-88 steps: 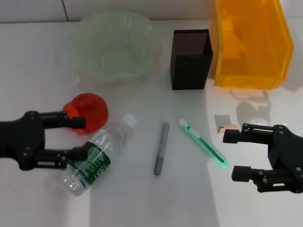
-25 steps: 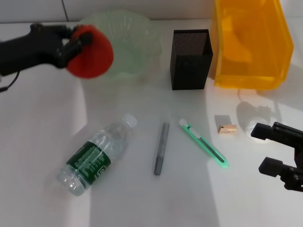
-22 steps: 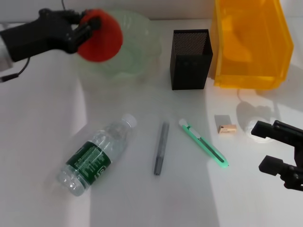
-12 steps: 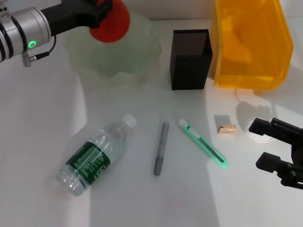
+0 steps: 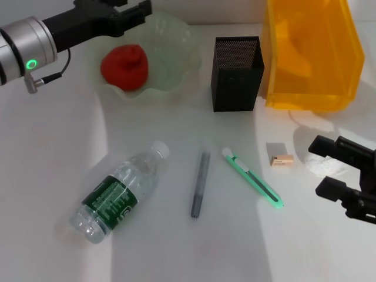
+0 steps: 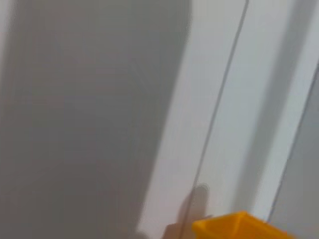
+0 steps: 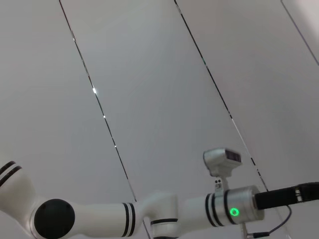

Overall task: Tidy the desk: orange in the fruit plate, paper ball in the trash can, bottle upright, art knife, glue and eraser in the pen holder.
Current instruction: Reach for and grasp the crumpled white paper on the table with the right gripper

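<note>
1. While the white surface (image 5: 53, 153) fills most of the head view, the biggest thing on it is the translucent orange-yellow trash can (image 5: 311, 56) at the upper right, its open face turned toward the camera.
2. Pale green and ruffled at the rim, the glassy fruit plate (image 5: 176, 56) sits at the upper centre-left; the orange (image 5: 124, 66), a red-orange ball with a small lump on top, lies inside it toward its left side.
3. At the top left the left pincer (image 5: 132, 9) hangs above the plate's far rim, released, fingers apart and clear of the fruit.
4. At the right edge the right pincer (image 5: 322, 167) is spread wide, well above the white crumpled paper ball (image 5: 323, 165), not clenched on it.
5. Lower left, the clear bottle (image 5: 117, 194) with a dark green label lies on its side, white cap pointing up and right.
6. A black mesh pen holder (image 5: 237, 73) stands upright just left of the trash can.
7. Centre, a green art knife (image 5: 252, 185) lies diagonally; left of it lies a grey glue stick.
8. A small tan eraser (image 5: 282, 160) rests between knife and paper ball.
</note>
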Tool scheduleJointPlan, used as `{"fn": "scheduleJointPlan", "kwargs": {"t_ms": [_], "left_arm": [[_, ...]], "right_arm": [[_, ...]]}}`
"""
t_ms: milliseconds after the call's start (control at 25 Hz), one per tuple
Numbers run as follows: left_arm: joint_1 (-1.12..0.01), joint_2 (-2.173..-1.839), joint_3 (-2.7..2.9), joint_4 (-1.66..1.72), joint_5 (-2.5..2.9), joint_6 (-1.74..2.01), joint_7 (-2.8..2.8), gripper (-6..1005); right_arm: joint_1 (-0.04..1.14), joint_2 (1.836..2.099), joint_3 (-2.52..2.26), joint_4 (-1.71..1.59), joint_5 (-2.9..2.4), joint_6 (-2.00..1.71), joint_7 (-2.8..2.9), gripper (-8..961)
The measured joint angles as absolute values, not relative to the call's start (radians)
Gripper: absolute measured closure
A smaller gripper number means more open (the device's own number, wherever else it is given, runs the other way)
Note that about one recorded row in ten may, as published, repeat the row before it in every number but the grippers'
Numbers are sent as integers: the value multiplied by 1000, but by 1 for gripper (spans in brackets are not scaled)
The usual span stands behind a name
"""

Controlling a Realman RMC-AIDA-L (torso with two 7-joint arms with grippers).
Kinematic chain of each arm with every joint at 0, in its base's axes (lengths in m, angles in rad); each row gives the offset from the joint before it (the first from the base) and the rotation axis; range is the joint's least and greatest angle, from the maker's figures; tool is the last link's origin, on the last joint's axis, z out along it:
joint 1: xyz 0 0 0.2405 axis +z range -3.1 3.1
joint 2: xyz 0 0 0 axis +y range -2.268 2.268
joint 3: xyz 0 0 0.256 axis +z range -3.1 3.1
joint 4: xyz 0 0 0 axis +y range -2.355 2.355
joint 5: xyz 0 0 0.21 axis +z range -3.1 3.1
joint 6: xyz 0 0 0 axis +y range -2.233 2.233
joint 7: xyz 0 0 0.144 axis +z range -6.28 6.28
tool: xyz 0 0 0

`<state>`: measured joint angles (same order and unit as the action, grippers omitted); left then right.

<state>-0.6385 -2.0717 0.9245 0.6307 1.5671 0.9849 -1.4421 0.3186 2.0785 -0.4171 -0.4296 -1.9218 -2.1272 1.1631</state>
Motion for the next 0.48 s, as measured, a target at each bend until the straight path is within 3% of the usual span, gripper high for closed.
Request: {"fn": "scheduleJointPlan", "kwargs": {"t_ms": [200,320,400,480], "left_arm": [[-566,-2064,914,704,1481,1302,-1442,357],[-503,-2039,918,761,1475,1571,-1441,304],[-442,-2001,917,775,1539,1754,-1419,268],[-410,-1993,913,776,1562,1778,-1393,217]], "right_arm": [[335,2067,-331,-469,-1837,-2172,1293,199],[335,2053,-324,-556,-1738,-2186,1452,199],[338,2039,-321,-776,-1653,-2183,1698,199],[341,2035,-316,-866,-1645,-2181,1777,199]]}}
